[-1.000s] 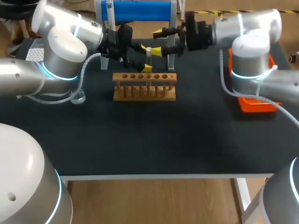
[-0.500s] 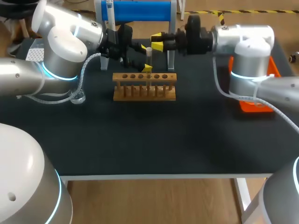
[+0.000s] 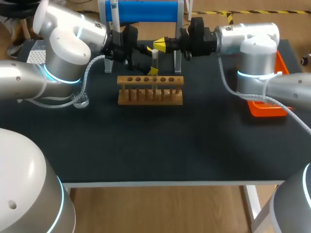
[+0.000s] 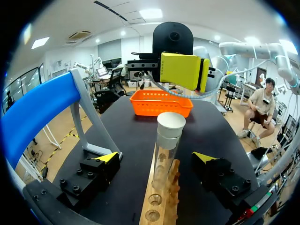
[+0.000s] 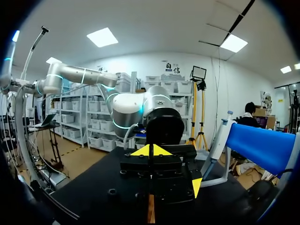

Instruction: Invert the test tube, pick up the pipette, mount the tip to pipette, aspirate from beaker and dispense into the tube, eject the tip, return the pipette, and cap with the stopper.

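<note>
A wooden rack stands at the middle back of the black table. One clear test tube with a white top stands upright in it. My left gripper is open, its fingertips on either side of the tube and apart from the glass. My right gripper is shut with nothing between its tips, higher than the tube's top and just right of it. In the left wrist view the right gripper hangs beyond the tube's white top. In its own view the right gripper shows its tips pressed together.
A blue pipette stand rises behind the rack, with a white pipette hanging at its end. An orange tray lies at the right. A small clear vessel sits left of the rack.
My right arm has moved left toward the tube's top, and its fingers have gone from open to shut. The left arm and the tube have kept still.
</note>
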`<state>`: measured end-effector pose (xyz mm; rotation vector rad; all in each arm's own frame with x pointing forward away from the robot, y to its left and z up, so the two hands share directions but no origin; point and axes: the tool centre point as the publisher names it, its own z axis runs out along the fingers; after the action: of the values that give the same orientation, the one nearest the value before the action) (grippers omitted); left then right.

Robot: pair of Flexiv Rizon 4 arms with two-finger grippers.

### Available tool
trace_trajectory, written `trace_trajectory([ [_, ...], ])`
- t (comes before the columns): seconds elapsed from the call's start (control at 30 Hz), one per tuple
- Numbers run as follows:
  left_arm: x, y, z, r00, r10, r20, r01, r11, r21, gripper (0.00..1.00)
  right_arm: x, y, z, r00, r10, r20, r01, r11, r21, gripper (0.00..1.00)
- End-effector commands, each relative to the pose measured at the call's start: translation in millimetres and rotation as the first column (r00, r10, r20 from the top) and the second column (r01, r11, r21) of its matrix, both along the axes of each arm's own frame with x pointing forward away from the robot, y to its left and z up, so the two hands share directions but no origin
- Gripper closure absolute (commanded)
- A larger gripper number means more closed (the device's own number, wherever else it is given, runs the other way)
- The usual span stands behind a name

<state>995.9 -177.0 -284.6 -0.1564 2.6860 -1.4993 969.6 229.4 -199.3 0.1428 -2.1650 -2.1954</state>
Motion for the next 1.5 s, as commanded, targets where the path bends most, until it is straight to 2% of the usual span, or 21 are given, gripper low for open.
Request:
trace_trajectory([
  [0.03,0.6,0,-0.3,1.000,-0.003,-0.001,0.003,1.000,-0.002,0.00,5.6,0,-1,1.000,0.024,-0.004,-0.024,1.000,-0.010,1.00],
  [0.33,0.6,0,-0.3,1.000,-0.003,-0.001,0.003,1.000,-0.002,0.00,8.7,3,-10,0.999,0.038,-0.006,-0.039,0.998,-0.044,1.00],
  [1.1,0.6,0,-0.3,1.000,-0.003,-0.001,0.003,1.000,-0.002,0.00,12.2,7,-40,0.997,0.024,-0.076,-0.032,0.995,-0.095,1.00],
  [1.27,0.6,0,-0.3,1.000,-0.003,-0.001,0.003,1.000,-0.002,0.00,14.0,8,-26,0.997,0.020,-0.078,-0.025,0.998,-0.066,1.00],
  [1.5,0.6,0,-0.3,1.000,-0.003,-0.001,0.003,1.000,-0.002,0.00,17.7,5,-1,0.999,0.016,-0.044,-0.017,1.000,-0.026,1.00],
])
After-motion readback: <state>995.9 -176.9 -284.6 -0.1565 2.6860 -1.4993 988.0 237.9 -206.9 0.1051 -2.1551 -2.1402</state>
